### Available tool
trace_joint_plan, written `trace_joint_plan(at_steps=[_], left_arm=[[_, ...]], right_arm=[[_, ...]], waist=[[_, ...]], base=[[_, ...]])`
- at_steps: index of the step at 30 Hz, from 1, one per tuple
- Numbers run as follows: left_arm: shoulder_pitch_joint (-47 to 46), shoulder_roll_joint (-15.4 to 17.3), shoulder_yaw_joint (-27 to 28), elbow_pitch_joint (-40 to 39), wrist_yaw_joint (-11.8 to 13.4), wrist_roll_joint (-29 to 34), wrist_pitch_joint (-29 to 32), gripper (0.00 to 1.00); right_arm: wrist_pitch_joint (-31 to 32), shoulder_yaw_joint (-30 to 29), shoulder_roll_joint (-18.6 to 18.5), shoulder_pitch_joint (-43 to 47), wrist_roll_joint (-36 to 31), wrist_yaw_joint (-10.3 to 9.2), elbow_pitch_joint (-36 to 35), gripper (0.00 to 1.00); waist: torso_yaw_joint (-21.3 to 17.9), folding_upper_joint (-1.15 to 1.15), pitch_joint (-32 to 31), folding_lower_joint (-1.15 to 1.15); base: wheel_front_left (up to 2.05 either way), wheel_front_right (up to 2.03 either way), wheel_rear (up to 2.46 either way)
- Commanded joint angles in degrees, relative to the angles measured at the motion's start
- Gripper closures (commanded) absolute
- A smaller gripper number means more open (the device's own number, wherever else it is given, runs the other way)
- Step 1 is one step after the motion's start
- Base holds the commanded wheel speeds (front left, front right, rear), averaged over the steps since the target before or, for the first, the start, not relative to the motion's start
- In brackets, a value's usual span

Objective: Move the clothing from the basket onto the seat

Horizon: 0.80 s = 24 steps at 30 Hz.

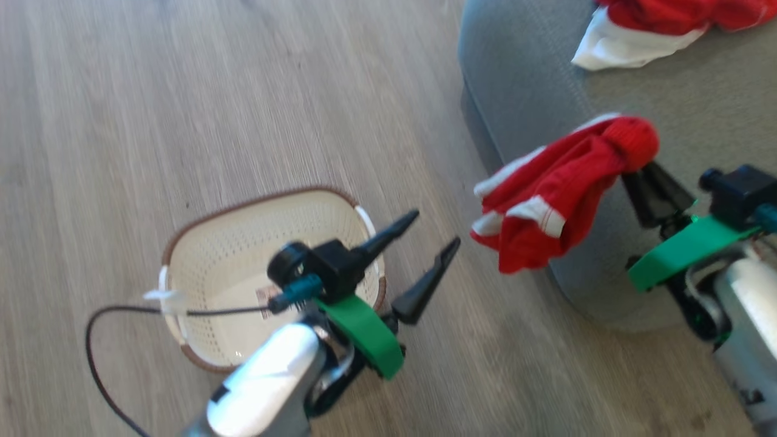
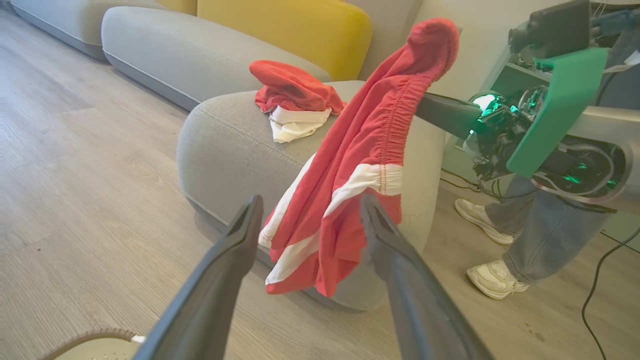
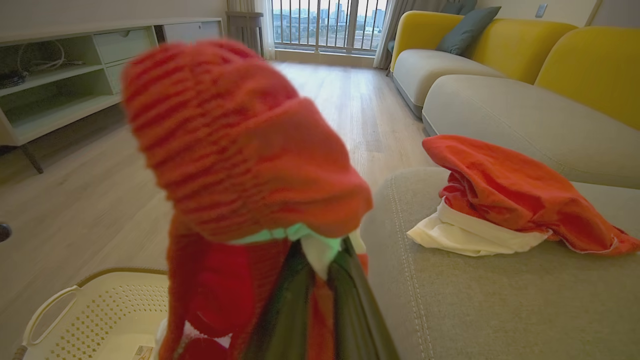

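Left tool (image 1: 436, 227) spread wide, right tool (image 1: 644, 176) clamped.

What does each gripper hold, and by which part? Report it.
Right gripper: shut on the hanging red garment, pinching its bunched top end; the rest dangles free. Left gripper: open, holding nothing.

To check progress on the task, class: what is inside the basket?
Inside the basket, a perforated floor and a sticker label show, with nothing else on the visible part. The left arm covers the near right corner in the head view, so that corner cannot be checked.
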Motion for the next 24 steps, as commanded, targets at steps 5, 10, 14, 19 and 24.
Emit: trace_joint_plan(at_steps=[5,10,14,19,24], left_arm=[[-7.02,2.83,4.11,-4.45,0.95,1.64,0.68,0.0],[-11.91,5.22,6.46,-7.15,1.34,2.34,2.15,0.0],[-14.29,6.51,8.29,-8.2,1.75,2.42,2.12,0.0],[-14.19,6.83,9.0,-8.05,1.73,1.87,1.31,0.0],[-13.31,6.85,8.98,-7.92,1.74,1.55,0.74,0.0]], right_arm=[[-0.38,-4.31,0.48,-7.85,0.59,-0.01,-0.71,1.0],[-0.38,-8.0,0.04,-21.64,0.2,-0.01,4.59,1.0],[-0.38,-13.7,-1.86,-34.52,0.71,-0.01,8.77,1.0],[1.69,-21.74,-7.96,-47.96,-1.63,-0.01,15.58,1.0],[4.57,-28.68,-16.02,-53.98,-5.05,-0.01,21.88,1.0]], waist=[[1.28,0.0,10.45,0.0],[3.31,0.0,19.74,0.0],[5.13,0.0,24.86,0.0],[7.65,0.0,27.56,0.0],[9.04,0.0,29.47,0.0]], base=[[0.0,0.0,0.0],[0.0,0.0,0.0],[0.0,0.0,0.0],[0.0,0.0,0.0],[0.0,0.0,0.0]])
